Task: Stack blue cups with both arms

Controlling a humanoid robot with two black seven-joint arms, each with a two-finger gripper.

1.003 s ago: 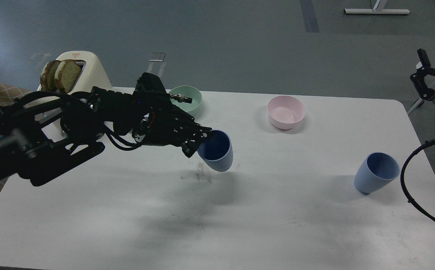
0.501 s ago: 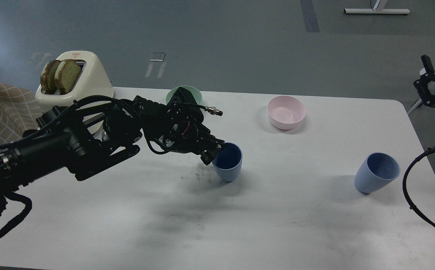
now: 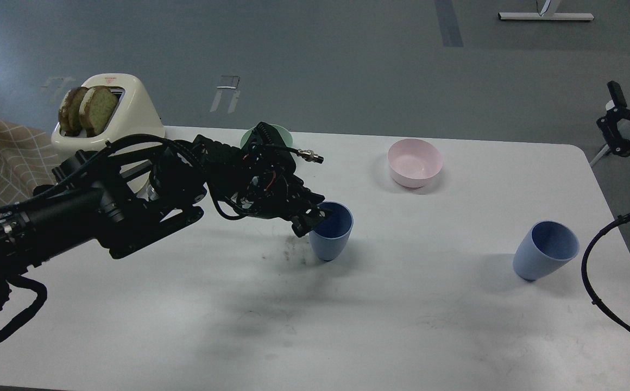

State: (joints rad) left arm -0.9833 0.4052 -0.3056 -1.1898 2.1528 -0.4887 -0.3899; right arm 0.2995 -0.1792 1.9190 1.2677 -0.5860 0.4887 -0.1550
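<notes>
— Where are your cups?
— One blue cup [image 3: 545,250] stands alone, right, on the tabletop [image 3: 402,326]; your left gripper [image 3: 313,217] is letting go of the other cup [image 3: 331,232] at its rim, upright mid-table.
— The right gripper [image 3: 616,117]?
— Far right, off the table; you can't tell if it's spread. Pink bowl [image 3: 414,162] sits beyond.

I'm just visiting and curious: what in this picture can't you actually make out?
Head view only:
- Mint-green bowl: mostly hidden behind the left arm.
- Left pincer: dark against the middle blue cup's rim; whether it's clamped is unclear.
- Right pincer: small at the frame's right edge, its arm cut off.
- Toaster: base hidden by the arm.
</notes>
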